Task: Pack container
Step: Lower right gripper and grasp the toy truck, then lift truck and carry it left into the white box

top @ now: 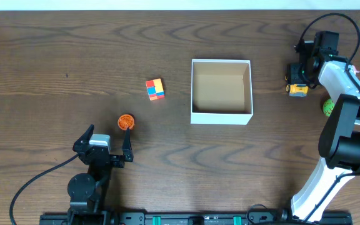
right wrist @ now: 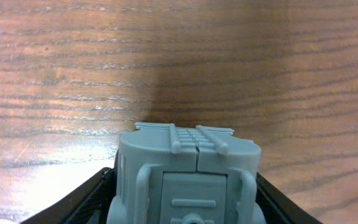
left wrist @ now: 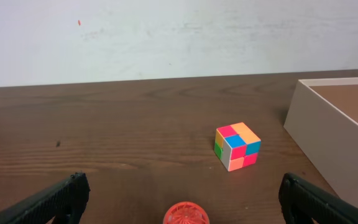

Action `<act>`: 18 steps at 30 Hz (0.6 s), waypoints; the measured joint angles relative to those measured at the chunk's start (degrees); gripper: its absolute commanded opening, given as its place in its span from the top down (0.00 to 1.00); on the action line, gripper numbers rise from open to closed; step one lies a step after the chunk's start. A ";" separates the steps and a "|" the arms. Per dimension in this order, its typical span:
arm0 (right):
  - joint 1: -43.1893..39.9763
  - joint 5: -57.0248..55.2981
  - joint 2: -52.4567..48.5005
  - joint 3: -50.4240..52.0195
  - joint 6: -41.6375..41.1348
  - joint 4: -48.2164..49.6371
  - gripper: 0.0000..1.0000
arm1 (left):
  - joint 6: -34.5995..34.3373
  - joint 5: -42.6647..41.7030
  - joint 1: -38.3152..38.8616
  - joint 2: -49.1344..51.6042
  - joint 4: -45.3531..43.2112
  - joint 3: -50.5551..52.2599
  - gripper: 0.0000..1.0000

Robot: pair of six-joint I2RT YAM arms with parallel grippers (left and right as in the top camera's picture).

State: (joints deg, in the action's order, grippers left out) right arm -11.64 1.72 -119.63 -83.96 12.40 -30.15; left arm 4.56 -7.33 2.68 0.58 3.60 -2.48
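Observation:
The container (top: 222,117), a square white-walled box with a tan inside, stands mid-table; its wall shows at the right of the left wrist view (left wrist: 328,143). A multicoloured cube (top: 155,89) (left wrist: 237,147) lies to its left. An orange lattice ball (top: 125,122) (left wrist: 186,214) sits just ahead of my open, empty left gripper (top: 108,142) (left wrist: 182,190). My right gripper (top: 300,75) (right wrist: 185,190) is at the far right, its fingers tight against both sides of a grey and yellow toy (top: 298,90) (right wrist: 188,162) that rests on the table.
A small green ball (top: 327,107) lies near the right gripper. Dark wood table all round. The container looks empty inside from overhead.

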 measured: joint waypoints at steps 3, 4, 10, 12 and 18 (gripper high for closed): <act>-0.02 -0.02 0.00 0.00 -0.09 -0.04 0.51 | 0.00 0.00 0.00 0.00 0.00 0.00 0.02; -0.02 -0.02 0.00 0.00 -0.24 -0.04 0.52 | 0.00 0.00 0.00 0.00 0.00 0.00 0.02; 0.00 -0.02 0.00 -1.55 -1.42 -2.14 0.57 | 0.00 0.00 0.00 0.00 0.00 0.00 0.02; 0.00 -0.04 -0.02 -2.91 -1.62 -3.69 0.58 | 0.00 0.00 0.00 0.00 0.00 0.00 0.02; 0.85 -0.07 -0.02 -11.34 -2.71 -12.44 0.61 | 0.00 0.00 0.00 0.00 0.00 0.00 0.02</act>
State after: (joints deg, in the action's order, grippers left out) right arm -10.79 1.65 -119.66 -95.31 9.69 -42.59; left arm 4.56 -7.33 2.68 0.58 3.60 -2.48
